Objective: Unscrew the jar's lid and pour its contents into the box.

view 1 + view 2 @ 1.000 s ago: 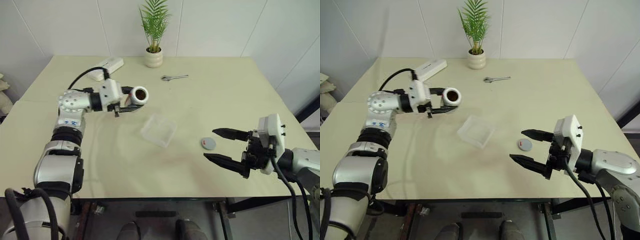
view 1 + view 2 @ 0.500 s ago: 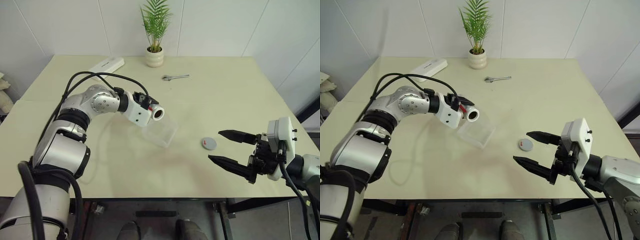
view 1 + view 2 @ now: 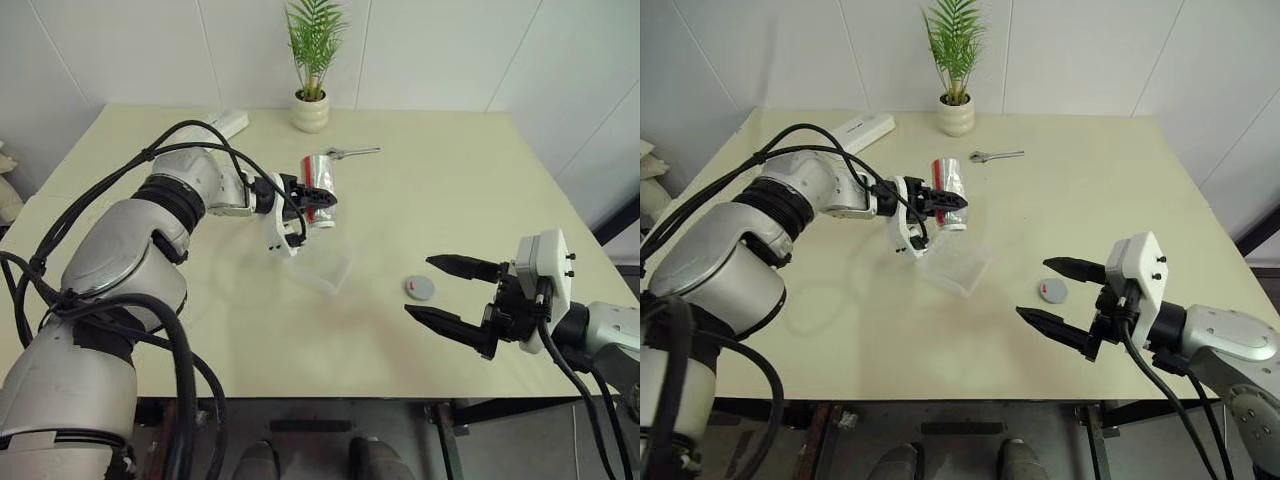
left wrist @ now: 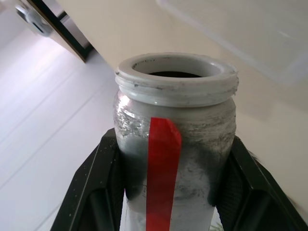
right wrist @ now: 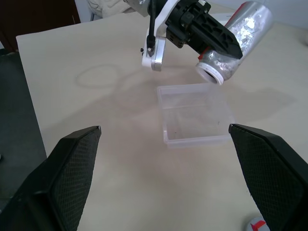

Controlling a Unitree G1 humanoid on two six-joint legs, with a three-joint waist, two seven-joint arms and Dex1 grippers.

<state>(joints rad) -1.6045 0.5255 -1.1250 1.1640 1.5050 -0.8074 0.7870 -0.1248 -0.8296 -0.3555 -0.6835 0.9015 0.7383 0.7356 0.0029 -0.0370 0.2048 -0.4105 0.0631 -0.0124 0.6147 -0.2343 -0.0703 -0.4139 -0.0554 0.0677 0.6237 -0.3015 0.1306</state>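
My left gripper (image 3: pixel 306 197) is shut on the jar (image 3: pixel 322 180), a silvery cylinder with a red stripe. It holds the jar in the air, tilted, with the open mouth (image 5: pixel 214 72) pointing down over the far edge of the box (image 3: pixel 320 270). The box is clear plastic and lies flat on the table. The jar's mouth (image 4: pixel 175 74) looks dark inside, and I cannot make out the contents. To the right of the box the grey lid (image 3: pixel 419 287) lies on the table. My right gripper (image 3: pixel 1034 287) hovers open near the lid, apart from it.
At the back of the cream table (image 3: pixel 480 180) stand a white plant pot (image 3: pixel 310 112), a small wrench (image 3: pixel 350 152) and a white oblong device (image 3: pixel 228 122). The table's front edge runs just below my right gripper.
My left wrist has rolled and moved right, tipping the jar from mouth-up to mouth-down above the box. The right gripper has stayed open in about the same place.
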